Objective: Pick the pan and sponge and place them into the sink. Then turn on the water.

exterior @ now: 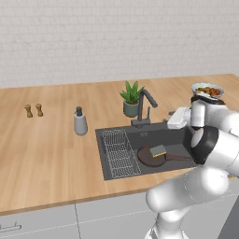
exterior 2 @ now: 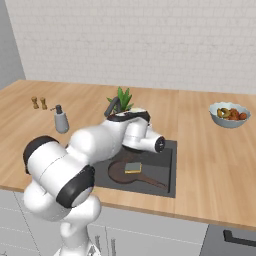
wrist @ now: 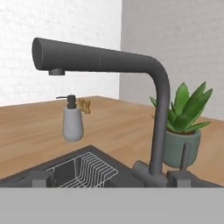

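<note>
Inside the sink (exterior: 112, 161) I find the pan (exterior: 150, 158) flat on the basin floor, the sponge (exterior: 158, 150) resting on it. Beside the faucet (wrist: 131, 65), my jaws stand fully apart, gripping nothing. No stream runs.

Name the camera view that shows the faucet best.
The hand view: the faucet stands close up, with spout, upright neck and base all plain, and no water below the spout. The left base view shows it small but whole behind the sink. In the right base view the arm hides all but its curved top.
</note>
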